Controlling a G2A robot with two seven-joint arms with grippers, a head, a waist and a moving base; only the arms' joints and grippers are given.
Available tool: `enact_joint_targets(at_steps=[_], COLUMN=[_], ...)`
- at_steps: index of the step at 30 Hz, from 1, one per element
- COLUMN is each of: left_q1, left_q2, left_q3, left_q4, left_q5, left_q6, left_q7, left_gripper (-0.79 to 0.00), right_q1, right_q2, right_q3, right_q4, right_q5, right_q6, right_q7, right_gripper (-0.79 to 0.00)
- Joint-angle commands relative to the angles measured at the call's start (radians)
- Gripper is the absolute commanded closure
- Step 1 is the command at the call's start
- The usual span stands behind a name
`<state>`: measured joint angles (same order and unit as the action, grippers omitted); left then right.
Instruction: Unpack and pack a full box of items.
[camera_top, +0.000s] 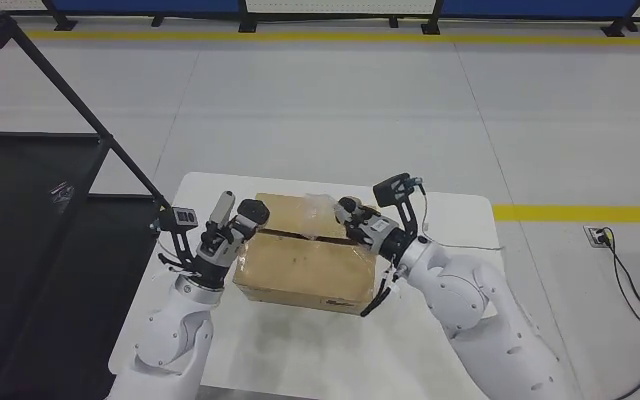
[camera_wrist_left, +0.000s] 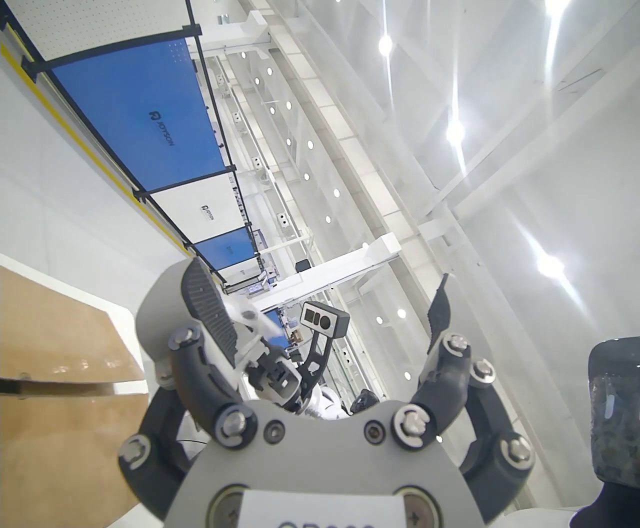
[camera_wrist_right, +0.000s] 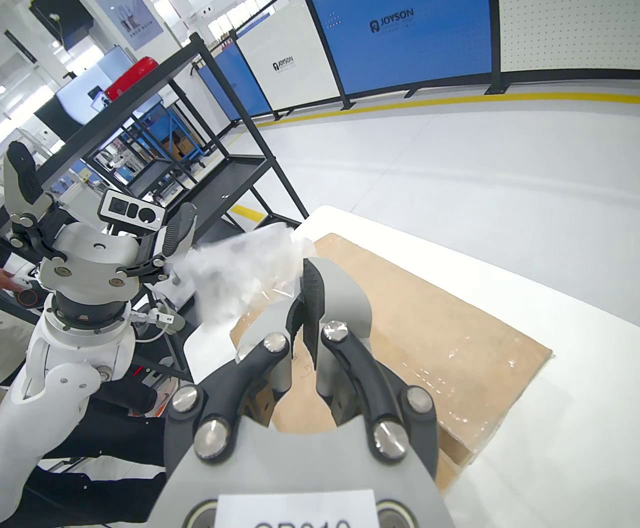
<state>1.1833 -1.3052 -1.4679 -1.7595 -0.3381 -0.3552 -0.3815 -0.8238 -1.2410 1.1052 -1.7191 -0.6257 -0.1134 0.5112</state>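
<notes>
Cardboard box (camera_top: 300, 270) sits mid-table (camera_top: 440, 215) between the two arms, its far flap (camera_top: 285, 212) folded out flat and a dark gap showing along the top. What lies inside cannot be made out. Above that far flap hangs a clear plastic bag (camera_wrist_right: 240, 280), crumpled and whitish; its contents are too blurred to tell. The right gripper (camera_wrist_right: 306, 295) has its ribbed pads pressed together on one edge of the bag, over the box's right end. The left gripper (camera_wrist_left: 320, 300) is raised by the box's left end with its fingers (camera_wrist_left: 205, 300) spread wide and nothing between them. The bag's free end is just beside one finger, though contact cannot be judged. A small dark print (camera_top: 335, 300) marks the box's near side, too small to read. Strips of clear tape (camera_wrist_right: 465, 350) glint on the flap. A white sticker (camera_wrist_right: 295, 510) on the right gripper's base is cut off at the edge. Blue and white panels (camera_wrist_right: 400, 45) behind the table carry logos.
</notes>
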Motion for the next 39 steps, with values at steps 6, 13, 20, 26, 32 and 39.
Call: enact_joint_targets(at_steps=[6, 13, 20, 26, 32, 39], left_q1=[0.053, 0.091, 0.123, 0.123, 0.121, 0.100], left_q2=[0.017, 0.036, 0.048, 0.048, 0.055, 0.053], left_q3=[-0.106, -0.177, -0.213, -0.213, -0.167, -0.064], left_q4=[-0.006, -0.041, -0.106, -0.106, -0.174, -0.190], left_q5=[0.013, 0.073, 0.438, 0.438, 0.692, 1.170], left_q6=[0.000, -0.027, -0.025, -0.025, -0.155, -0.203], left_q7=[-0.047, -0.178, -0.105, -0.105, -0.099, 0.069], left_gripper=[-0.785, -0.785, -0.785, -0.785, -0.785, -0.714], right_q1=[0.048, 0.160, 0.160, 0.137, 0.119, 0.124], right_q2=[0.008, 0.012, 0.012, 0.013, 0.010, 0.001], right_q3=[0.033, 0.006, 0.006, -0.003, -0.045, -0.085], right_q4=[0.017, 0.078, 0.078, 0.056, -0.007, -0.030], right_q5=[-0.003, 0.018, 0.018, -0.017, -0.145, -0.194], right_q6=[-0.081, -0.180, -0.180, -0.183, -0.143, -0.102], right_q7=[0.113, 0.325, 0.325, 0.280, 0.229, 0.207], right_gripper=[0.000, 0.000, 0.000, 0.000, 0.000, 0.000])
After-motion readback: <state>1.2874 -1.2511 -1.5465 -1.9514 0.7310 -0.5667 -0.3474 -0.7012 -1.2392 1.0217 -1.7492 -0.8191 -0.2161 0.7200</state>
